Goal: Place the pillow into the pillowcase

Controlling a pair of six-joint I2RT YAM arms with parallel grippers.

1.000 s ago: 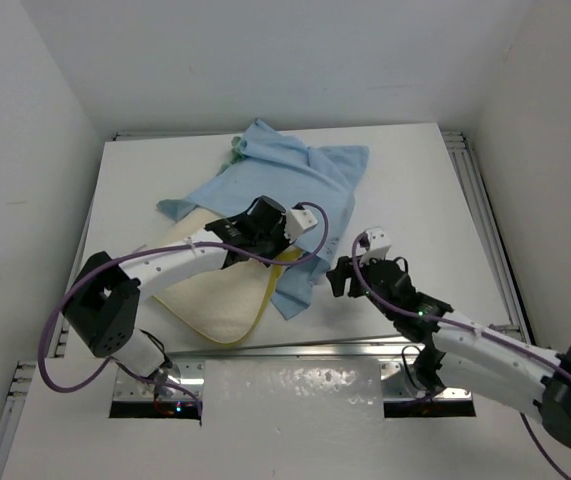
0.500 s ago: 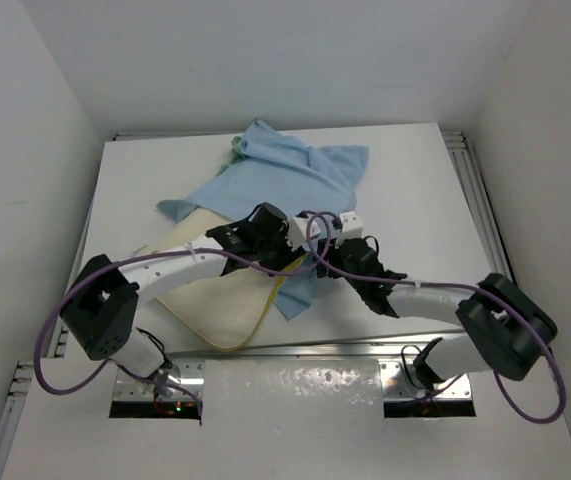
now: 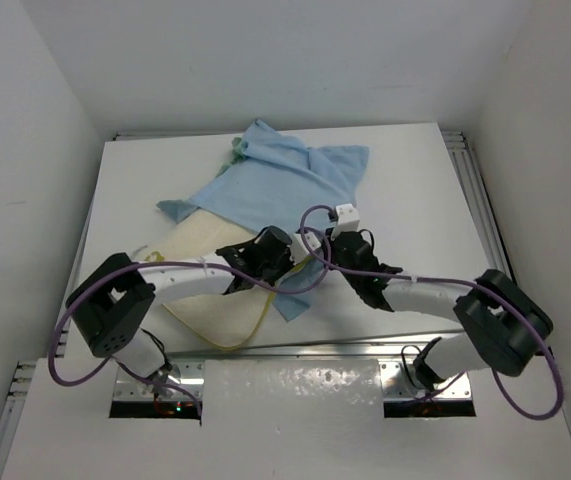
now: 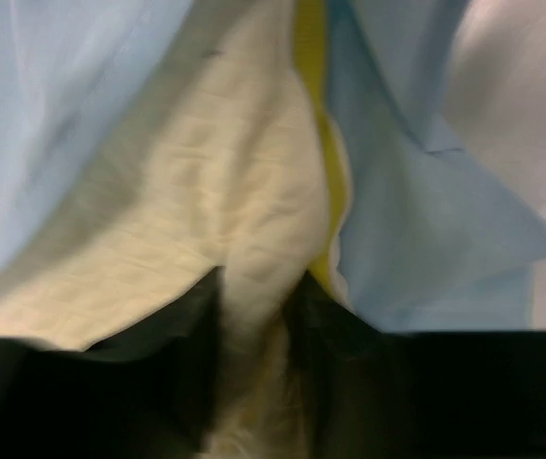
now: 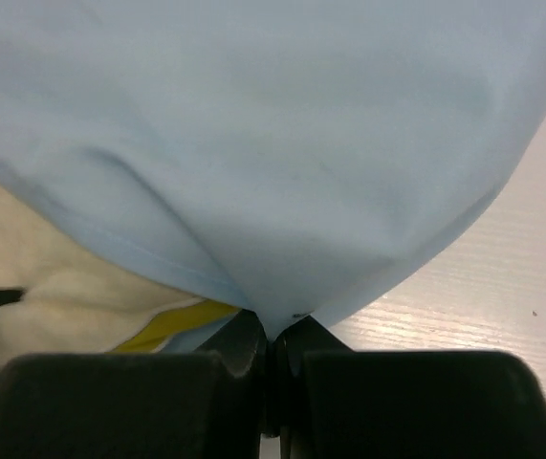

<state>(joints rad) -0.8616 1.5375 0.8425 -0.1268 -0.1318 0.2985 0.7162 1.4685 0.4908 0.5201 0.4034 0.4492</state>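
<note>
Right jaws pinch pillowcase hem beside left jaws gripping the pillow.

Top cam: high, from near side, looks down on whole table. L wrist cam: v. close on pillow; R wrist: v. close on pillowcase. All share pillow/pillowcase edge.

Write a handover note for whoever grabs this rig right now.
Left gripper: shut on a pinched ridge of the pillow, beside its yellow seam.
Right gripper: shut on the pillowcase hem at its near edge.
Layout: the pillowcase covers the pillow's far part; the near part lies bare on the table.
Done: both grips set.
Left: draw the pillowcase over the bare part.
</note>
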